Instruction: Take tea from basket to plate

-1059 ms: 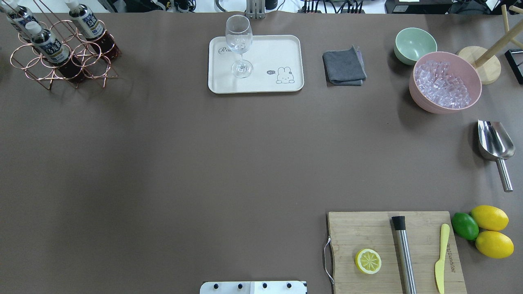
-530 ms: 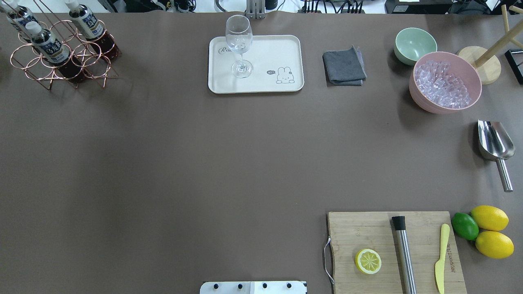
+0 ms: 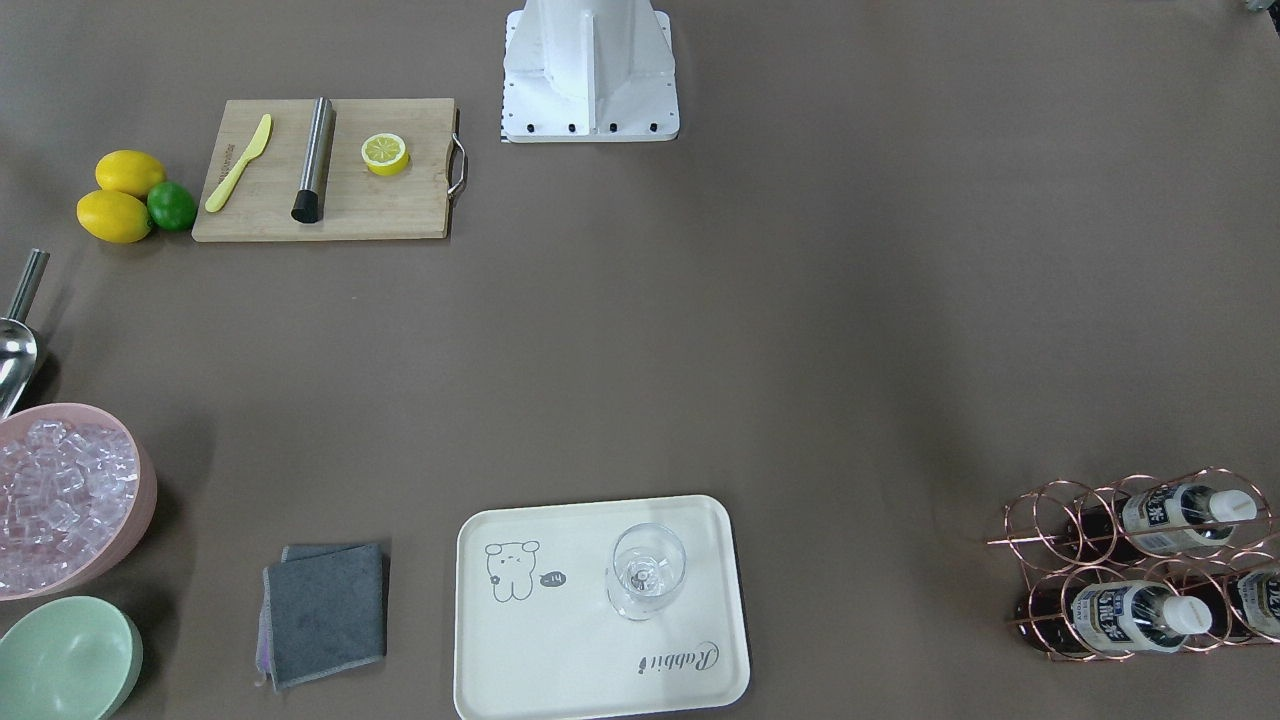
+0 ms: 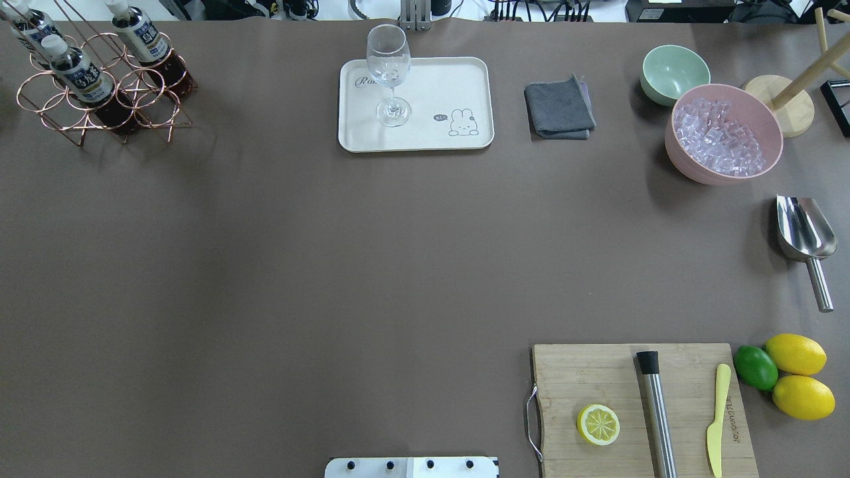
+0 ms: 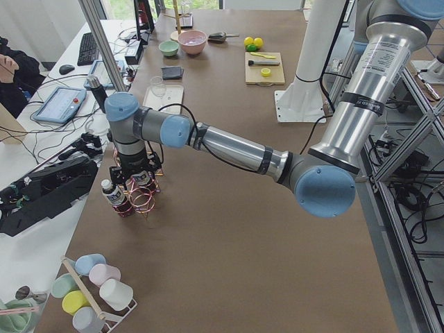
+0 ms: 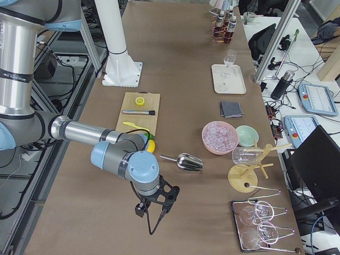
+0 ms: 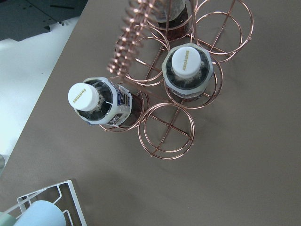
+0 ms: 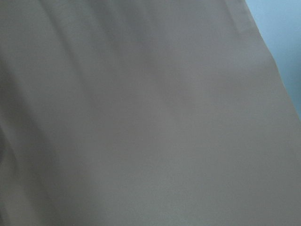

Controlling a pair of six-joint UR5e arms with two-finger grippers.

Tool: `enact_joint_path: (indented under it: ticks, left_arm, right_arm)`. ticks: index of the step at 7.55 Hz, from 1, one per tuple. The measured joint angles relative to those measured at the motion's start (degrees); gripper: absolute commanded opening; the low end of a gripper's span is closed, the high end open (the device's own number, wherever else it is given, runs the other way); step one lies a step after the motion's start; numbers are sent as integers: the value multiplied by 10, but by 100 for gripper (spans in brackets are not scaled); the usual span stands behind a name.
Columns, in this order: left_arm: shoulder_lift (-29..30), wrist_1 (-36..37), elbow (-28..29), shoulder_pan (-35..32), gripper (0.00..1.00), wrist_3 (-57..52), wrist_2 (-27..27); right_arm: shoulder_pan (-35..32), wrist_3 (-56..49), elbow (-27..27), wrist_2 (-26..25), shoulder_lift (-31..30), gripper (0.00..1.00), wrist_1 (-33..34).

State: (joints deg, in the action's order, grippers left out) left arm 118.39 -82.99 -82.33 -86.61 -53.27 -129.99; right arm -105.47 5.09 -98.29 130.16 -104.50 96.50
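Tea bottles (image 7: 186, 61): three alike, stood upright in ring cells of the wire rack (image 7: 165, 129) at the far left corner of the surface (image 4: 265, 265). None lifted yet.

Left tool (image 5: 135, 179): hung directly over the rack, just above the caps. Its fingers were apart.

Right tool (image 6: 154, 207): hung low over bare surface, well apart from rack and tray. Likewise open.

Tray (image 4: 431, 86): lay well apart from the rack and carried a stemmed glass (image 4: 390, 73) toward its rack-side end.

Hazards, as judged:
- Snagging on the coiled handle (image 7: 129, 37) just beside the bottles, from an off-centre descent.
- Knocking a neighbouring bottle, from fingers spread wide between close cells.
- Hauling the light rack up along with the bottle, from a tilted pull against a ring.
- Toppling the glass, from a set-down too near it. Safer toward the bare end by the drawing.
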Motion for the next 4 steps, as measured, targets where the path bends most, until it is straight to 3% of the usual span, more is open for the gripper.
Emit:
enact_joint_path:
  ticks: [4]
  left_arm:
    - [134,15,140,16,98,-72,1]
  right_arm:
    - [-1,-1,-2,-4,-2,100,0]
